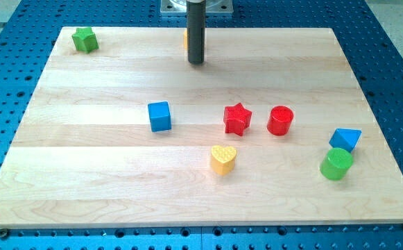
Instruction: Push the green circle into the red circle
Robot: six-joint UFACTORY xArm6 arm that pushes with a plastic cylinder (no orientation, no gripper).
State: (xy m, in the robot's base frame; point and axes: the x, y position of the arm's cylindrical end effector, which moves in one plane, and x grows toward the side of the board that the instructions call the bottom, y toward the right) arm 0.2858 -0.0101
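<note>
The green circle (336,164) stands near the view's right edge, low on the board. The red circle (280,120) stands up and to the left of it, with a clear gap between them. My tip (196,62) is near the view's top centre, far from both circles, touching no block. The dark rod rises from it out of the view's top.
A blue triangle-like block (345,139) touches the green circle's upper side. A red star (237,118) sits left of the red circle. A yellow heart (223,158), a blue cube (159,116), a green star (85,39) at top left. An orange block (186,38) shows behind the rod.
</note>
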